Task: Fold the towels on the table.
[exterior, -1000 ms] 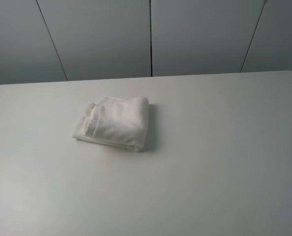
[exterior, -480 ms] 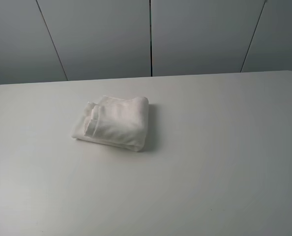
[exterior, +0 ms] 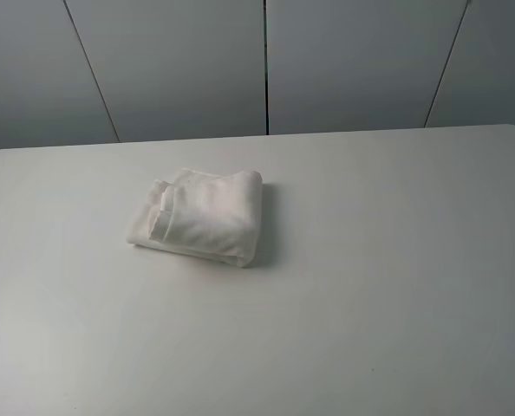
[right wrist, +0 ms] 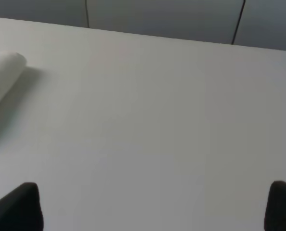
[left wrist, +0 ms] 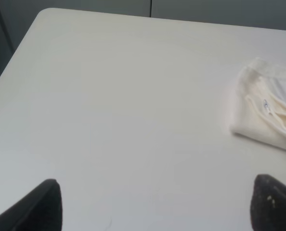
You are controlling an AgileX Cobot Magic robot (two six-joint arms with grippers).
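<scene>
The white terry towel [exterior: 201, 217] lies folded into a compact bundle on the white table [exterior: 370, 286], left of centre. It also shows in the left wrist view [left wrist: 270, 113] with its small label [left wrist: 266, 105], and an edge of it shows in the right wrist view [right wrist: 3, 77]. My left gripper [left wrist: 157, 204] is open and empty above bare table, well short of the towel. My right gripper [right wrist: 155, 207] is open and empty over bare table to the towel's right. Neither arm appears in the exterior high view.
Grey wall panels [exterior: 266, 65] stand behind the table's far edge. The table's rounded far-left corner [left wrist: 46, 12] shows in the left wrist view.
</scene>
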